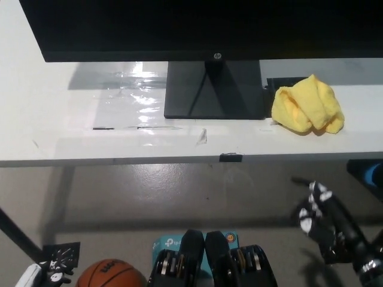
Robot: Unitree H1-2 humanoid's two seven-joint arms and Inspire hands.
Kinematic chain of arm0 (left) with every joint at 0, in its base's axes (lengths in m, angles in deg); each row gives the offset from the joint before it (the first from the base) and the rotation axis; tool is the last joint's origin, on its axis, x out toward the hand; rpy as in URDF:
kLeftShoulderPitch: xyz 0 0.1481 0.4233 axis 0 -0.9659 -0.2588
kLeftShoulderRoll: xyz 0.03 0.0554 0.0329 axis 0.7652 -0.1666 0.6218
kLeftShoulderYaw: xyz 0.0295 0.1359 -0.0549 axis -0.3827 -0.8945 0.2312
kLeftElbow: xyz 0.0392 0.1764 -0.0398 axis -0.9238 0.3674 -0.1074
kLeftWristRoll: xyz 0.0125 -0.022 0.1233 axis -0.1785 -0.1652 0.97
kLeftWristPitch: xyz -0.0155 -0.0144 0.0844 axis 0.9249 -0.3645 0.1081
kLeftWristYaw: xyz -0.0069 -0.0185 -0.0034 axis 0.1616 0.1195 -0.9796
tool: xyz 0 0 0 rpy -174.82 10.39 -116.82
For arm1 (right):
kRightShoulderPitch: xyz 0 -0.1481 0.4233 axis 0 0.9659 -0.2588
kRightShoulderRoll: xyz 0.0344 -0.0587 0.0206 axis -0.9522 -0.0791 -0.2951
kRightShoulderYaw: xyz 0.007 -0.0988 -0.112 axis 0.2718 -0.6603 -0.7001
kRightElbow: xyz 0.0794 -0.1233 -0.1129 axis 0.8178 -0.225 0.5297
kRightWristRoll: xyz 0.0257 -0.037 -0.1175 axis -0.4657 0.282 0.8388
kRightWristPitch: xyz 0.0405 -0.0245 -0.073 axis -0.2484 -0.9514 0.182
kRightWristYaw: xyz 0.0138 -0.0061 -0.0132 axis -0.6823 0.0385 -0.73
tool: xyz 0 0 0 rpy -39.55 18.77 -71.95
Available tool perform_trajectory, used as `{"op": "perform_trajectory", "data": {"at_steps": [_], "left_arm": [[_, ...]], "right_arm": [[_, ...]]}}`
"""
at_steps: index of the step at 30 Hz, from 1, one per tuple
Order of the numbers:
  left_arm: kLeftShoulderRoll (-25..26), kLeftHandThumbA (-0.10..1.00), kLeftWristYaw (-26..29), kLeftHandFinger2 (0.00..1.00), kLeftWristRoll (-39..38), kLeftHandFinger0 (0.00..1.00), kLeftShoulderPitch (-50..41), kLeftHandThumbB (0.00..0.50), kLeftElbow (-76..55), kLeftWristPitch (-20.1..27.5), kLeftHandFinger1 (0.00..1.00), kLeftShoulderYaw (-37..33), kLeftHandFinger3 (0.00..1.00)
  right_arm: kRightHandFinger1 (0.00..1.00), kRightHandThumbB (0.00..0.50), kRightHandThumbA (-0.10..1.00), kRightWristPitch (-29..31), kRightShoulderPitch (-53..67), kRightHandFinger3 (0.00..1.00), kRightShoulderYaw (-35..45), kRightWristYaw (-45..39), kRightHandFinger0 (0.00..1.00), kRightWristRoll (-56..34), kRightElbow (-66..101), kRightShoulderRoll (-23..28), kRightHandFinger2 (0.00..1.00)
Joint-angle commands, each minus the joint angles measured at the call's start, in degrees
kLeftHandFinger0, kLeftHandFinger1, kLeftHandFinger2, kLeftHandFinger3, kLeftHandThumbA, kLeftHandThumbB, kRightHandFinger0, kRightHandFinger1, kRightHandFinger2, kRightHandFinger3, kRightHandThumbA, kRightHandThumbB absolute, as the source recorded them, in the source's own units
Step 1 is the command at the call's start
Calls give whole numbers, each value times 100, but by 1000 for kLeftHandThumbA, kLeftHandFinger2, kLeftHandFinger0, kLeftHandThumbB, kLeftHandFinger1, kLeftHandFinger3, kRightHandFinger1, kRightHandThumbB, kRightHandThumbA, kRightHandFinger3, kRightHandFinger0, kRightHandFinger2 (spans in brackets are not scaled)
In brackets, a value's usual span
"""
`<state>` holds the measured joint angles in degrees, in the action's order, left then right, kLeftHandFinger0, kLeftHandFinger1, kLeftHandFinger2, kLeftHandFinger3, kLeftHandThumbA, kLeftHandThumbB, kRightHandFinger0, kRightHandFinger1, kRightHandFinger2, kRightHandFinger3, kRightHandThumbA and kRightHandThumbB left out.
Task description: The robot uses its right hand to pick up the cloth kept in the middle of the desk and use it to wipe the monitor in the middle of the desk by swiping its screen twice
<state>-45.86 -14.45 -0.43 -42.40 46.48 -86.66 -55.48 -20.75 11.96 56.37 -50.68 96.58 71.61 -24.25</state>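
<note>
A crumpled yellow cloth (307, 105) lies on the white desk (66, 125), just right of the monitor's black stand (213, 89). The monitor (203, 27) spans the top of the view with its dark screen facing me. My black right hand (315, 214) hangs below the desk's front edge at the lower right, well short of the cloth, holding nothing, fingers loosely apart. Only a sliver of my white left hand (30, 276) shows at the bottom left corner.
Clear tape patches shine on the desk left of the stand. A small black tab (230, 158) sits on the desk's front edge. On the floor below are an orange basketball (111, 275), a teal box (161, 245) and a black desk leg (18, 236).
</note>
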Motion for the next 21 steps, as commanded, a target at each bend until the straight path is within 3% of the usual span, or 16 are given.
{"op": "perform_trajectory", "data": {"at_steps": [1,3,6,8,9,10,11,12,15,21], "left_arm": [[65,398,-122,669,-26,493,41,297,-12,260,559,38,802],[61,395,-113,667,5,485,32,284,-32,246,551,23,802],[54,377,-128,672,-12,500,28,278,-8,270,563,30,809],[52,389,-142,674,-19,507,11,284,-41,246,570,38,810],[52,394,-141,675,-13,508,-11,287,-77,223,571,42,811],[50,396,-139,675,-5,508,-11,287,-80,213,571,43,813],[54,399,-112,672,33,496,-13,287,-94,194,562,36,813],[44,392,-101,668,25,495,-19,290,-122,141,562,47,810],[70,388,-94,668,47,502,-9,277,-166,110,568,55,814],[76,384,-109,668,36,488,28,279,-142,156,557,59,803]], "right_arm": [[258,149,125,-601,-787,979,342,-179,167,-195,1291,-60,462],[299,205,206,-955,-1087,1000,376,-274,194,-158,1630,-51,558],[335,233,312,-1189,-1435,1000,348,-351,204,177,1846,9,633],[677,248,392,-1183,-1754,1000,267,-362,508,656,1783,151,796],[796,252,394,-1282,-1913,1000,266,-386,637,711,1663,185,873],[834,254,395,-1306,-1955,1000,265,-397,687,739,1628,194,899],[1000,255,445,-1419,-2179,1000,248,-440,851,839,1414,266,1000],[1000,256,462,-1520,-2306,1000,240,-478,936,878,1291,305,1000],[1000,254,445,-1532,-2519,1000,242,-504,998,891,1040,336,1000],[1000,234,410,-1556,-2883,1000,131,-434,1000,1130,247,310,1000]]}}
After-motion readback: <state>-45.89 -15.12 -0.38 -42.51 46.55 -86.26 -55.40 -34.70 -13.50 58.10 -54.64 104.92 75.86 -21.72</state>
